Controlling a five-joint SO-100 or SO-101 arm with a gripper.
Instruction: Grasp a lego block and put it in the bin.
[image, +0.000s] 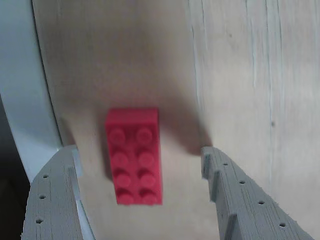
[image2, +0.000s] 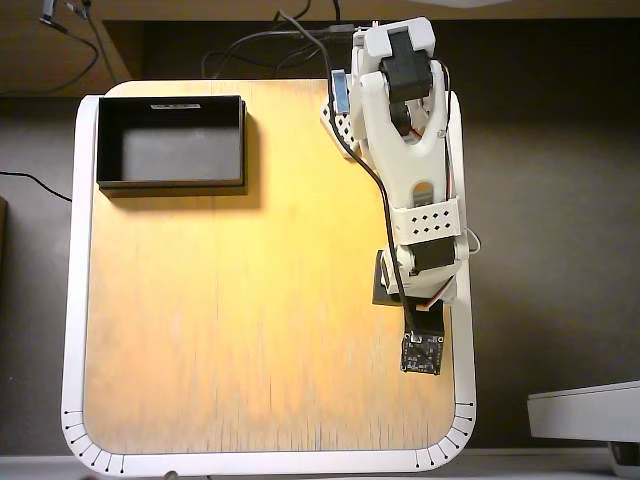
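Observation:
In the wrist view the red lego block lies flat on the pale wooden table, studs up, its long side pointing away from the camera. My gripper is open, with one grey finger to the block's left and the other finger to its right, both apart from it. In the overhead view the white arm reaches down the table's right side and hides the block. The black bin stands at the table's far left corner, with nothing inside it.
The table's white rim runs close along the left of the block in the wrist view. In the overhead view the wooden table has a white border, and cables lie behind it.

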